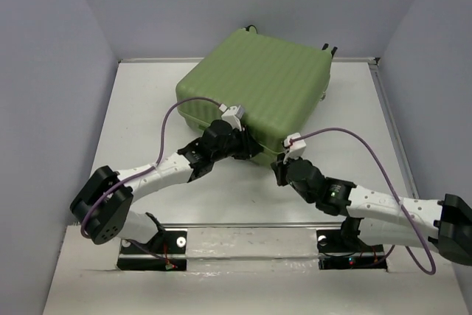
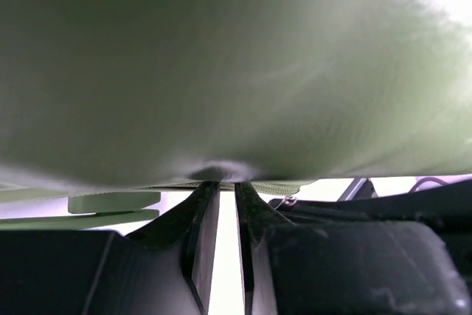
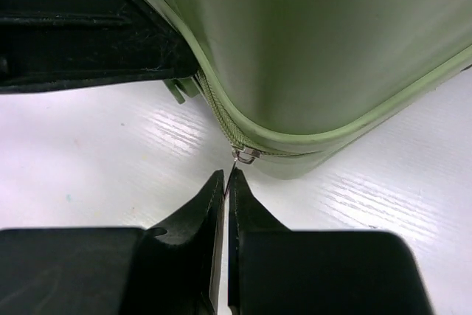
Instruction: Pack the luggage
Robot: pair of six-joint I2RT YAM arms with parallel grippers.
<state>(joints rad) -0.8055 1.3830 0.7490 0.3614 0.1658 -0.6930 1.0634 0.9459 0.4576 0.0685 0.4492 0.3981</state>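
Closed light-green ribbed hard-shell suitcase (image 1: 258,86) lying flat on the white table (image 1: 140,108), both grippers set against its near edge.

The suitcase is placed toward the far middle of the table, shell up, with its zipper track (image 3: 214,105) seen closed along the rounded near corner. The left gripper (image 1: 237,147) is pressed to the near-left side of the case; in its wrist view the black fingers (image 2: 199,212) are drawn almost together, with only a thin slit left, and the tips are met by the shell's lower edge. Whether anything is pinched there cannot be told. The right gripper (image 3: 227,176) is held at the near corner, its fingers closed on the small metal zipper pull (image 3: 243,156).
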